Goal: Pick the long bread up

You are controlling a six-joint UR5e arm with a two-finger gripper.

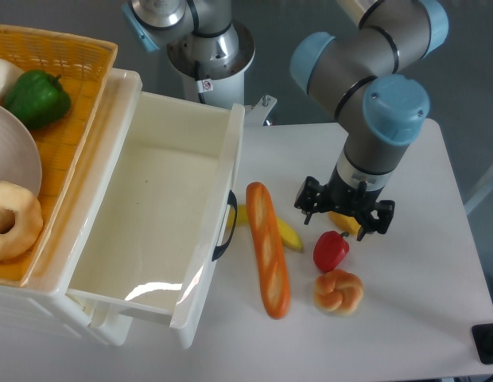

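The long bread [268,248] is a glossy orange-brown baguette with pale slashes. It lies on the white table, running from near the drawer handle down towards the front. My gripper [346,215] hangs to its right, apart from it, pointing down with its black fingers [308,204] spread wide. It is open and holds nothing. A small yellow item [347,223] lies under and between the fingers.
A yellow banana [288,234] lies partly behind the bread. A red pepper [331,250] and a knotted golden bun [339,291] sit right of the bread. An open white drawer [224,171] with a black handle stands on the left. An orange basket [79,95] holds a green pepper and a donut.
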